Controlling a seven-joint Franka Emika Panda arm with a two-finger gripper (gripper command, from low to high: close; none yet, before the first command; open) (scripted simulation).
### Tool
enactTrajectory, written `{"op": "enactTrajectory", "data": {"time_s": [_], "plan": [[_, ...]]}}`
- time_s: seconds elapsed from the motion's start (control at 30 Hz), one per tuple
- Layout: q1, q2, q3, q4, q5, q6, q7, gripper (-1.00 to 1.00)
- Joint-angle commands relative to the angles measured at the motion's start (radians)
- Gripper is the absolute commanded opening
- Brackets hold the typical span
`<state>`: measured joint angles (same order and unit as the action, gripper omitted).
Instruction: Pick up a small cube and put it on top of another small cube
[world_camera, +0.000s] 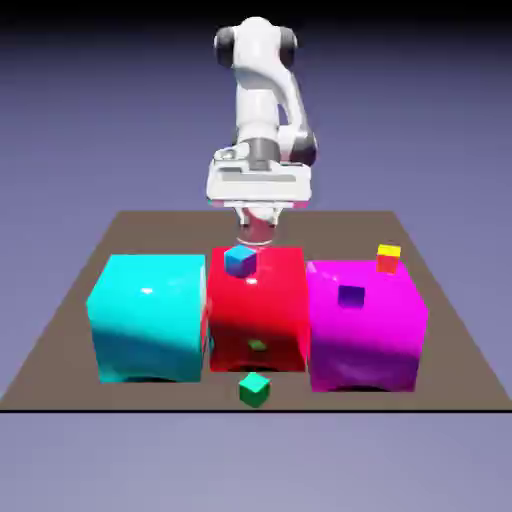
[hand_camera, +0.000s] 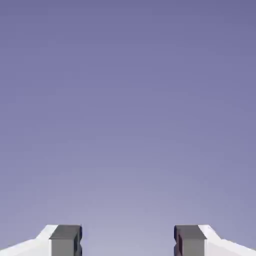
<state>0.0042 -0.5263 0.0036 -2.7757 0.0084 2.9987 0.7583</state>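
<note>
The small green cube (world_camera: 255, 389) lay on the brown table (world_camera: 60, 330) near its front edge, in front of the big red block and apart from it, with nothing touching it. That table was the largest thing in the scene. Over its far edge rose the white arm (world_camera: 262, 95), its hand held above and behind the blocks.

Three big glossy blocks stood in a row across the table. The cyan block (world_camera: 147, 317) was at the exterior view's left, the red block (world_camera: 258, 310) in the middle, and the magenta block (world_camera: 365, 325) at the exterior view's right. They stood just beside one another.

The gripper (hand_camera: 128, 240) held nothing. In the hand view its two grey fingertips (hand_camera: 65, 239) stood well apart, with only the plain blue-violet backdrop between them and ahead of them. In the exterior view the hand hid the fingers.

The small things came last. The tiny blue cube (world_camera: 241, 261), with its lighter top face, sat on top of the red block near its far edge, just below the hand. A tiny purple cube (world_camera: 351, 296) sat on top of the magenta block. A tiny red cube with a yellow top (world_camera: 388, 259) was at the far right corner of the magenta block; whether it sat on the block or behind it could not be told.
</note>
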Motion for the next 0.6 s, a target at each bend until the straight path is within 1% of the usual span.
{"op": "enactTrajectory", "data": {"time_s": [0.0, 0.57], "plan": [[-0.007, 0.036, 0.003, 0.028, 0.007, -0.032, 0.014, 0.00], [-0.117, 0.652, 0.053, 0.512, 0.126, -0.571, 0.257, 0.00]]}}
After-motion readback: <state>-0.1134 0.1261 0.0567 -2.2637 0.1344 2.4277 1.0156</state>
